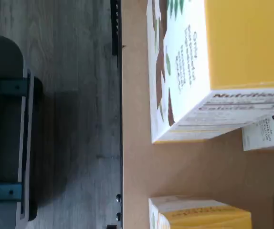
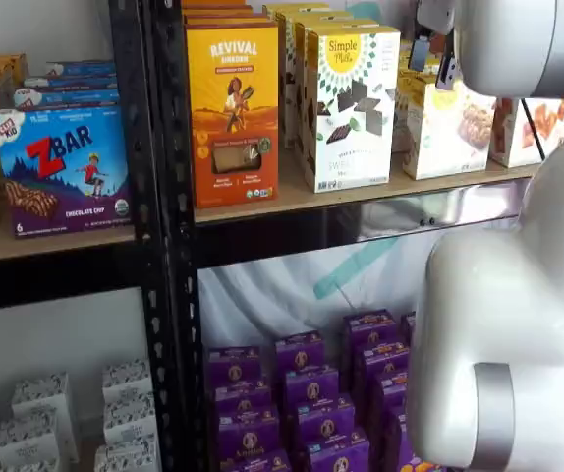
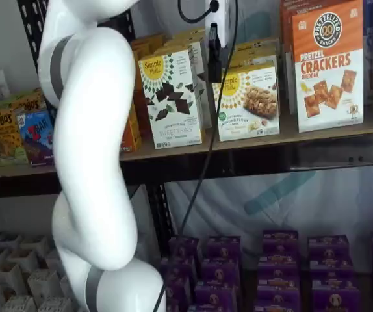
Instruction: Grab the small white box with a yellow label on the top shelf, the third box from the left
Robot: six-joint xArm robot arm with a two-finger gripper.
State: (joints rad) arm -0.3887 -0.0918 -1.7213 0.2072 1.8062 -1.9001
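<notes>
The small white box (image 3: pixel 248 101), with a yellow sunburst label and a crumbly bar pictured, stands on the top shelf (image 3: pixel 290 136) between a taller white box (image 3: pixel 171 97) and a crackers box (image 3: pixel 327 65). In a shelf view my arm partly covers the small white box (image 2: pixel 449 128). My gripper (image 3: pixel 214 49) hangs in front of the gap between the taller box and the small one, level with their upper parts. Its two dark fingers (image 2: pixel 449 71) show a gap, holding nothing. The wrist view looks down on the taller box (image 1: pixel 213 71) and a yellow-topped white box (image 1: pixel 199 213).
An orange Revival box (image 2: pixel 233 108) stands at the left of the top shelf (image 2: pixel 292 202). Purple boxes (image 3: pixel 271 266) fill the level below. A neighbouring rack holds a Zbar box (image 2: pixel 61 167). The black upright (image 2: pixel 159 236) divides the racks. My white arm (image 3: pixel 89 149) rises in front.
</notes>
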